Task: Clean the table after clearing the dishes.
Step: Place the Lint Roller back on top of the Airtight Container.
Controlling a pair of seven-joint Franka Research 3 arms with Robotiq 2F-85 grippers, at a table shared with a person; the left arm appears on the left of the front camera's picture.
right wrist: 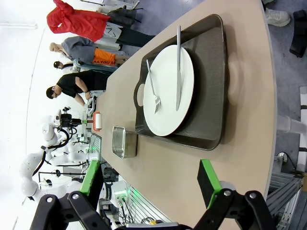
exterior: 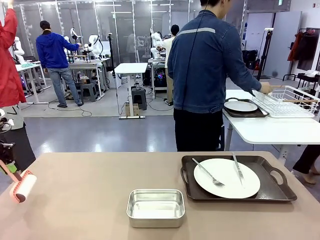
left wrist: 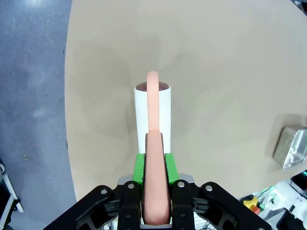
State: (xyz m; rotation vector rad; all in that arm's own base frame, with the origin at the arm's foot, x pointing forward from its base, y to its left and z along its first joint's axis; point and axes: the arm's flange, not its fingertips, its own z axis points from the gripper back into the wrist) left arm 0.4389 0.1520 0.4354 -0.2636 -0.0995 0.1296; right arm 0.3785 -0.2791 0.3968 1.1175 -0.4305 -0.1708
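Note:
A white plate (exterior: 226,178) with a fork (exterior: 208,172) and a knife (exterior: 238,168) lies on a dark brown tray (exterior: 272,190) at the right of the beige table (exterior: 75,200). The right wrist view looks down on the same plate (right wrist: 169,91) and tray (right wrist: 211,72), with my right gripper (right wrist: 149,177) open above the table edge. At the far left, my left gripper (exterior: 7,165) is shut on the pink handle of a lint roller (exterior: 24,186). Its white roll (left wrist: 152,112) hangs over the table in front of the left gripper (left wrist: 154,167). A second plate (exterior: 241,106) sits on a tray on the white side table.
A small steel pan (exterior: 155,207) stands at the front middle, also at the left wrist view's right edge (left wrist: 290,148). A person in a blue jacket (exterior: 207,60) stands at the far side, turned away, one hand at the wire rack (exterior: 290,102).

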